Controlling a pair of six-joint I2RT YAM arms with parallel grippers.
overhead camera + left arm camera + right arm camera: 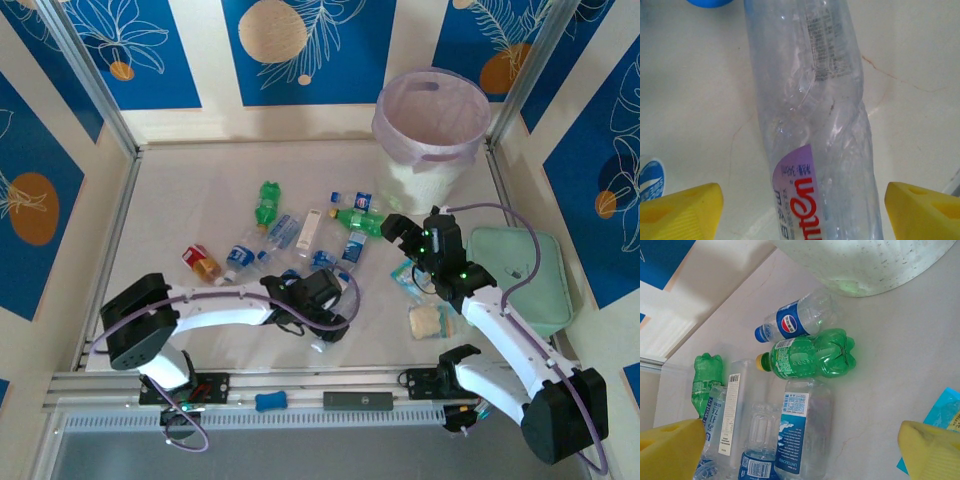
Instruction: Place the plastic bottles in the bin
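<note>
Several plastic bottles lie in a loose cluster mid-table. My left gripper [323, 303] [802, 217] hangs open just above a clear bottle [815, 130] with a lilac label, one yellow finger [682, 210] on each side and neither touching it. My right gripper [417, 235] [802, 452] is open over the cluster's right side. Ahead of it lie a green bottle with a yellow cap [812, 357] [360, 220], a clear blue-labelled bottle [802, 437] and a blue-capped one [792, 324]. Another green bottle [267, 203] lies farther left. The white bin [431, 125] with its lilac liner stands at the back right.
A mint-green flat case [520, 280] lies right of the right arm. A tan square piece [428, 322] and a blue snack packet [408, 278] [945, 412] sit beneath that arm. A red-orange bottle [202, 262] lies left. Metal frame rails border the table.
</note>
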